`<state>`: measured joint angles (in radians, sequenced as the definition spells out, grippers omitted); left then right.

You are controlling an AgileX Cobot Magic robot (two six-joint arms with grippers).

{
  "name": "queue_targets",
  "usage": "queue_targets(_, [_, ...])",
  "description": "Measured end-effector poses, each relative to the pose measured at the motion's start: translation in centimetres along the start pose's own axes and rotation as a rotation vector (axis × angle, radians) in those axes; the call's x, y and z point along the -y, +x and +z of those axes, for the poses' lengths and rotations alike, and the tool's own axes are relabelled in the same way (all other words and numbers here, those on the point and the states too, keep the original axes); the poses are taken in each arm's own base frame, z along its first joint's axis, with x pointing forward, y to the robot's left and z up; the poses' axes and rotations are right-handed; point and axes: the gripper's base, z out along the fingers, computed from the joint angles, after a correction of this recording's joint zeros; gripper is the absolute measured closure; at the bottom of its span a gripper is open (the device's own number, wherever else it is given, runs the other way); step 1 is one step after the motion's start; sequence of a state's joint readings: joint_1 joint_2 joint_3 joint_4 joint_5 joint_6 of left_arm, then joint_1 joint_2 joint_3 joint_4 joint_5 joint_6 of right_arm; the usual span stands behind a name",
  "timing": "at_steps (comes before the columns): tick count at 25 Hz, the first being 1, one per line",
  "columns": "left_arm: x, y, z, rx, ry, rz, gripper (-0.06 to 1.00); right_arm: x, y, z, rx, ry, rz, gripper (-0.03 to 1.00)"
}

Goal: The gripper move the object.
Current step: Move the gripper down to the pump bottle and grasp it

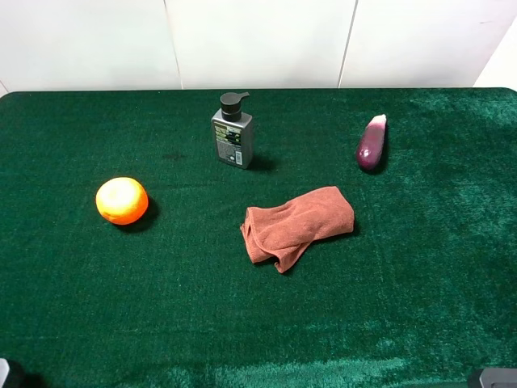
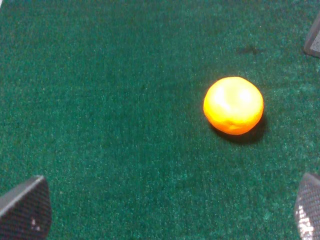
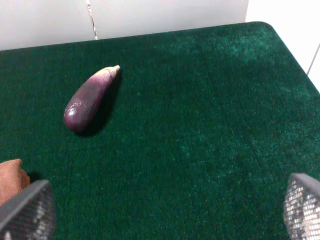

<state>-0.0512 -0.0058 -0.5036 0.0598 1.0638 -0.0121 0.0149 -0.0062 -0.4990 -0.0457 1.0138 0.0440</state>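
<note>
The grey pump bottle point(image 1: 233, 133) with a black pump top and a dark label stands upright at the back middle of the green table. One corner of it shows in the left wrist view point(image 2: 314, 42). My left gripper point(image 2: 166, 210) is open and empty, high over the cloth-covered table near the front left, far from the bottle. My right gripper point(image 3: 165, 210) is open and empty near the front right. In the high view only small bits of the arms show, at the bottom corners.
An orange point(image 1: 122, 200) lies at the left and shows in the left wrist view point(image 2: 233, 105). A rust-brown cloth point(image 1: 297, 225) lies crumpled in the middle. A purple eggplant point(image 1: 371, 143) lies at the back right and shows in the right wrist view point(image 3: 90, 100). A white wall stands behind the table.
</note>
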Motion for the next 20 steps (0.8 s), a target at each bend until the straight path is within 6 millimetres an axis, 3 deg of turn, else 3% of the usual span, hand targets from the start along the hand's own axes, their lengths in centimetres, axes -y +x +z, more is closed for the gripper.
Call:
queue_targets(7, [0.0, 0.0, 0.0, 0.0, 0.0, 0.0, -0.05, -0.3, -0.9, 0.7, -0.058, -0.022, 0.007, 0.27])
queue_targets(20, [0.0, 0.0, 0.0, 0.0, 0.0, 0.0, -0.05, -1.3, -6.7, 4.0, -0.255, -0.104, 0.031, 0.27])
